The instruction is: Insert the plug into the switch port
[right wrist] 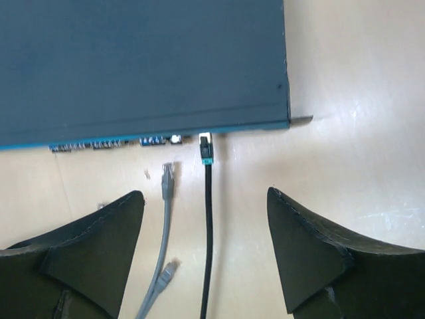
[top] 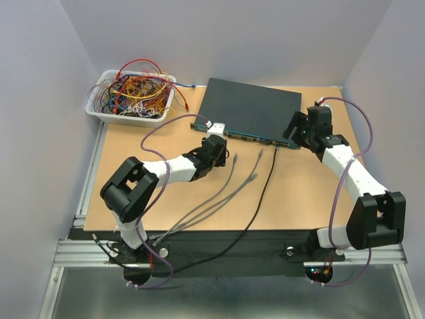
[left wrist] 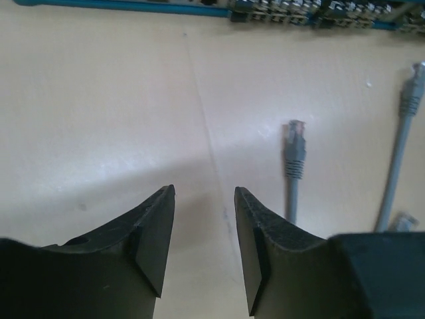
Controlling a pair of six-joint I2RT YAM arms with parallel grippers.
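Note:
The switch (top: 252, 109) is a flat dark grey-blue box at the back centre, and its teal port row (right wrist: 99, 143) faces the arms. A black cable's plug (right wrist: 206, 153) with a teal boot has its tip at a port near the row's right end; how deep it sits I cannot tell. It also shows in the top view (top: 275, 147). My right gripper (right wrist: 206, 199) is open and empty, hovering over this plug just in front of the switch (top: 297, 129). My left gripper (left wrist: 204, 193) is open and empty above bare table, left of a loose grey plug (left wrist: 294, 143).
Three grey cables lie on the table with loose plugs (top: 234, 158) (top: 260, 153) (top: 252, 176). A white tray (top: 99, 109) full of tangled wires stands at the back left. The black cable (top: 259, 199) runs back to the near table edge.

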